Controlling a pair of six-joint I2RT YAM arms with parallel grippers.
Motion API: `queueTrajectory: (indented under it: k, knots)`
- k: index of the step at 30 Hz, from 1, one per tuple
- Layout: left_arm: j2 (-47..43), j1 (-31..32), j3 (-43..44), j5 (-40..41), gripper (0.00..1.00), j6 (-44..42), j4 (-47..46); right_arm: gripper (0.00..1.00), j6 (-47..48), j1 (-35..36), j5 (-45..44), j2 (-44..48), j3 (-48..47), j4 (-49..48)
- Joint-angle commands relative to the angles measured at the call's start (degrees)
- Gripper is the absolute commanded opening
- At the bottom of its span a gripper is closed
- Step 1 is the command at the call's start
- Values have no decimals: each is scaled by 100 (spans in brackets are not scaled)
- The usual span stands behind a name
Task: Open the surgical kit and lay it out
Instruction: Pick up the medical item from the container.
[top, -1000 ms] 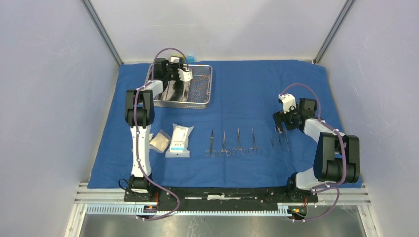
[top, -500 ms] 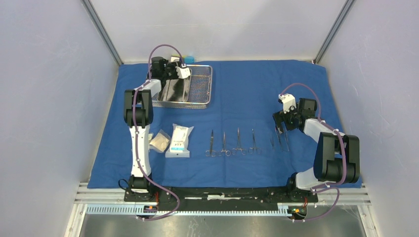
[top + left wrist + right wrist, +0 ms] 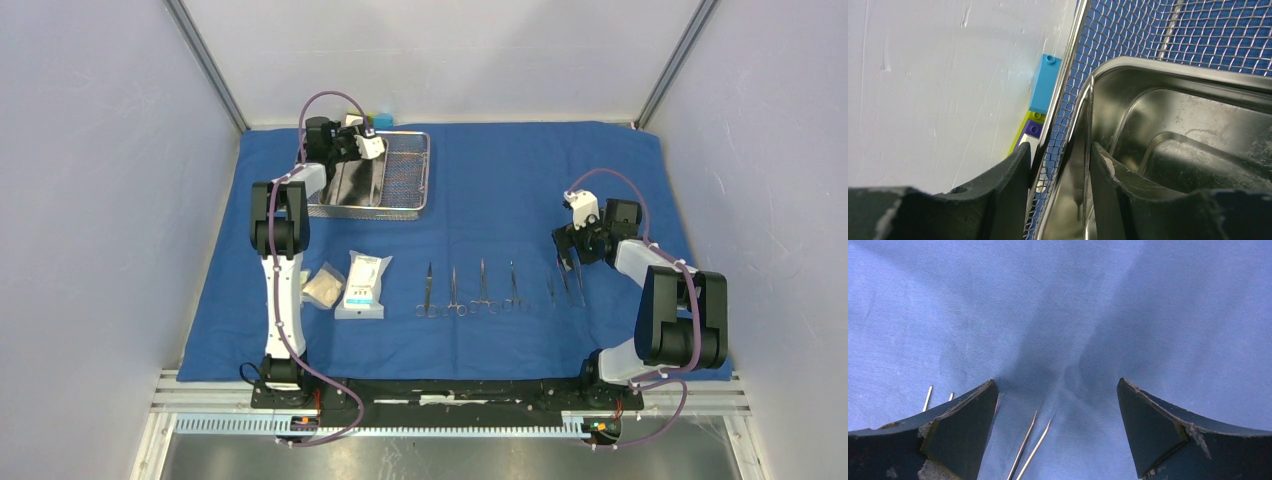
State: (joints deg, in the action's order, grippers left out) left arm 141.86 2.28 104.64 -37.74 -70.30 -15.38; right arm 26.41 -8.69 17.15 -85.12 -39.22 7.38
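The left end effector (image 3: 1059, 155) is narrow and straddles one side wall of the pan (image 3: 1173, 115), which sits inside the basket (image 3: 1128, 30). One finger is down inside the pan, against its wall. The other appears to stand just outside the basket's wire rim, so both the rim and the pan wall lie between the fingers. I cannot tell whether it is actually clamped.

The main risk is a squeeze and lift from here catching the basket along with the pan. The two could jam together, or the basket could drag or tip. Even a clean hold would be a thin pinch on smooth steel, so the pan may swing or slip. The coloured blocks (image 3: 1044, 85) sit just beyond the outer finger and could be knocked.

The right end effector (image 3: 1057, 381) is spread wide and holds nothing above the cloth (image 3: 1058, 300). Two instrument tips (image 3: 1028, 450) lie directly beneath it, between the fingers. Another pair of tips (image 3: 928, 396) lies just outside one finger, so a careless descent could shove that pair or bunch up the cloth. The packets (image 3: 363, 285) lie well clear of both end effectors.
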Motion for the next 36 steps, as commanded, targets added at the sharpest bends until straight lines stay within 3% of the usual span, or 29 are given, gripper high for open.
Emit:
queueTrajectory:
  k: [1,10,36]
  knots:
    - [-181,16,-115,-115,11,441,-7,97,13,-19,70,-19,-191,-26]
    - [-258,-34,223,-479,15,838,649,97,13,-19,71,-12,-199,-26]
    - [-270,-60,515,-755,2,873,1409,97,4,-28,77,-36,-211,-13]
